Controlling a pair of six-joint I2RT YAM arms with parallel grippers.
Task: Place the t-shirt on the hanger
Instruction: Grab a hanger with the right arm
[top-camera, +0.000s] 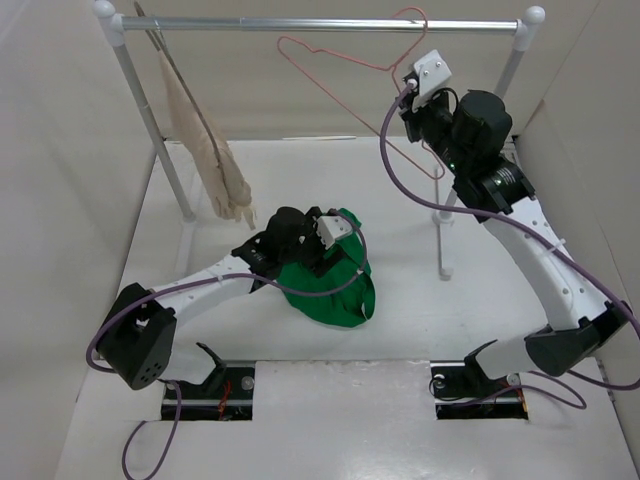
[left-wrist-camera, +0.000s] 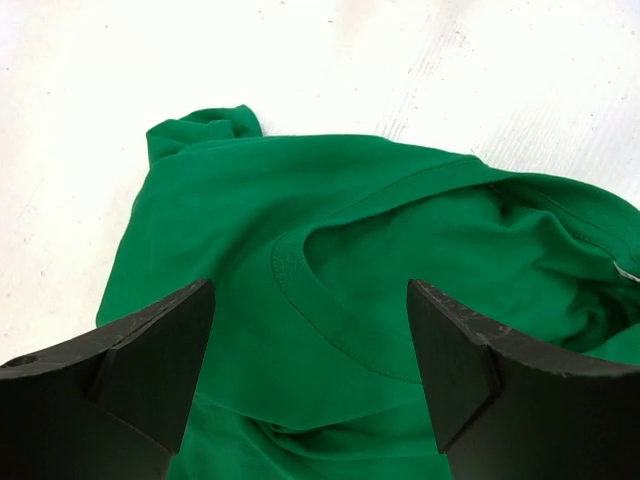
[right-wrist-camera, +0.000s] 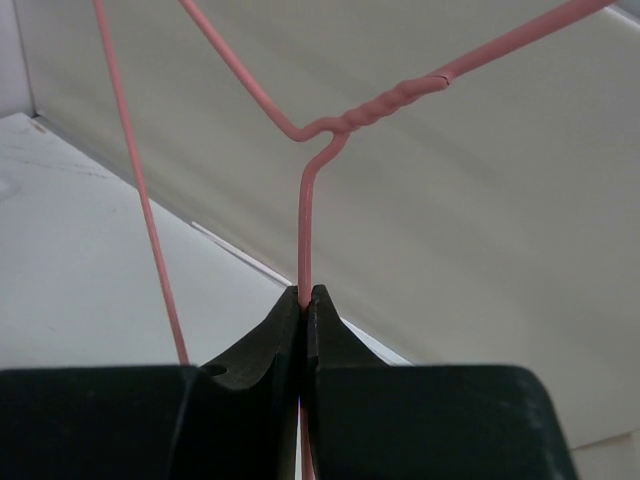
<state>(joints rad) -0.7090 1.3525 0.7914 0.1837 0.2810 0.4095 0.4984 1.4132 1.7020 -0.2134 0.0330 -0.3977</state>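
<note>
Where the rail (top-camera: 300, 24) runs across the top of the overhead view, two hangers show: one dark hanger (top-camera: 165, 55) at upper left carrying a beige cloth (top-camera: 205, 140), and one pink hanger (right-wrist-camera: 303, 230) at upper right, tilted, its hook at the rail; whether the hook bears on the rail cannot be told. There is one t-shirt (top-camera: 335, 290), green, lying crumpled on the table (top-camera: 300, 180) just below centre, well apart from the pink hanger. Of the two arms, the right gripper (right-wrist-camera: 305, 295) is pinched tight on the pink wire just below its twisted neck, jaws meeting with only the wire between them. The left gripper (left-wrist-camera: 310, 290) is spread wide with nothing in its grasp, its fingers (left-wrist-camera: 160, 350) standing either side of the shirt's collar (left-wrist-camera: 300, 290); whether they touch the cloth cannot be told. In the overhead view the left arm lies across the shirt's upper left part and a purple cable (top-camera: 320, 290) loops over the cloth. The rack's right leg (top-camera: 440, 230) stands just beside the right arm, near the lower corner of the pink hanger; the left leg (top-camera: 160, 140) stands beside the beige cloth. Walls (top-camera: 60, 200) close in at left, right and behind the rail. Bare table lies between the shirt and the rail, and to the right of the shirt up to the right leg.
</note>
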